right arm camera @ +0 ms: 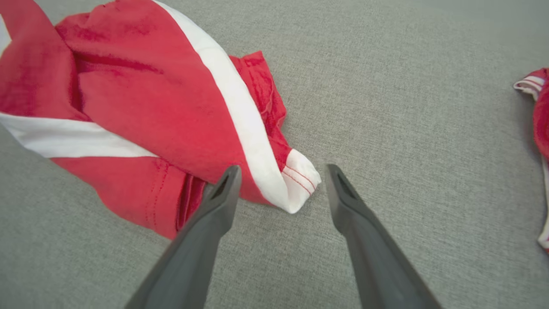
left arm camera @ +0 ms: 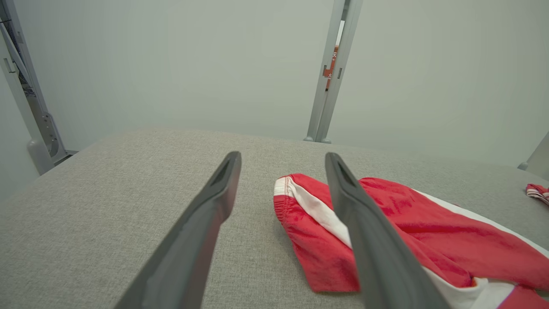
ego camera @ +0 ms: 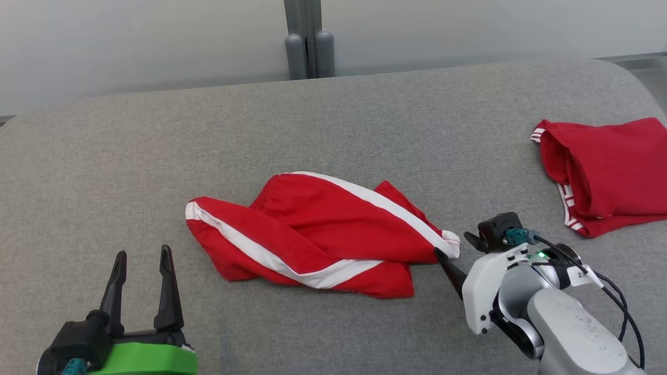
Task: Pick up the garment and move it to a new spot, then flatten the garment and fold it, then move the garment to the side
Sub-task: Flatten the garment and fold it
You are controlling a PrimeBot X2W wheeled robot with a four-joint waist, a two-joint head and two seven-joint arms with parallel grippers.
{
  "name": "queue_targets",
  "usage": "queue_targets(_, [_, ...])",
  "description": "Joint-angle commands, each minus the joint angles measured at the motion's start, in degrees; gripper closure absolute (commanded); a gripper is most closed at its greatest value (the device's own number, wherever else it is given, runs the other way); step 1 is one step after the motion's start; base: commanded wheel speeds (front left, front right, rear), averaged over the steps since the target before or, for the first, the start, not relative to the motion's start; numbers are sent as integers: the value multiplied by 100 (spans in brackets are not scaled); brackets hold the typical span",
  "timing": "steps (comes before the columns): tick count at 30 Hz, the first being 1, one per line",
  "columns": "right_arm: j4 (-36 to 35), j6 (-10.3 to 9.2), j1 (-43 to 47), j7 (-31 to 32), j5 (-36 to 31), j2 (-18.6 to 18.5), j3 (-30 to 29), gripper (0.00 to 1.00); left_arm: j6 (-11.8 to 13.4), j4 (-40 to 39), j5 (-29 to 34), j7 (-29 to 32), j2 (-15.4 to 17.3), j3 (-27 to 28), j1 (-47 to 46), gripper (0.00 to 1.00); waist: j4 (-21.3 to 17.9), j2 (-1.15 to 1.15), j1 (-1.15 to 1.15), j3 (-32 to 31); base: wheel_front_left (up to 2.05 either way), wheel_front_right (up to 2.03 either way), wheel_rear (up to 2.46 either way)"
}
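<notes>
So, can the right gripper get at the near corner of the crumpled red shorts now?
Probably yes. The right gripper is open, the white hem corner of the red shorts lies just ahead of it, and nothing stands between them. The other red garment lies well apart.

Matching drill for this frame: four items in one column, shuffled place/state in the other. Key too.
1. striped red shorts
2. second red garment
3. left gripper
4. right gripper

A. open, at the shorts' white hem corner
B. far right on the grey surface
C. crumpled, mid-surface
D. open, lower left in the head view, apart from the cloth

Pairs: 1-C, 2-B, 3-D, 4-A
</notes>
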Motion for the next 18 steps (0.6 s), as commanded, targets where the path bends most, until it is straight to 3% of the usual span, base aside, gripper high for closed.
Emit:
queue_targets(1, [101, -10, -116, 61, 121, -38, 118, 0, -13, 6, -54, 3, 2, 2, -116, 0, 94, 0, 0, 105, 0, 0, 0])
queue_targets(10, [676, -10, -668, 61, 539, -214, 796, 1, 39, -41, -118, 2, 2, -37, -232, 0, 201, 0, 0, 276, 0, 0, 0])
queue_targets(12, [784, -10, -774, 41, 591, -232, 849, 60, 29, -29, -128, 2, 3, -48, -277, 0, 240, 0, 0, 314, 0, 0, 0])
queue_targets(13, [829, -10, -816, 34, 615, -241, 868, 100, 26, -26, -131, 3, 2, -57, -296, 0, 258, 0, 0, 330, 0, 0, 0])
queue_targets(18, [990, -11, -997, -55, 708, -358, 758, 100, 27, -47, -138, 3, 2, -127, -402, 0, 362, 0, 0, 401, 0, 0, 0])
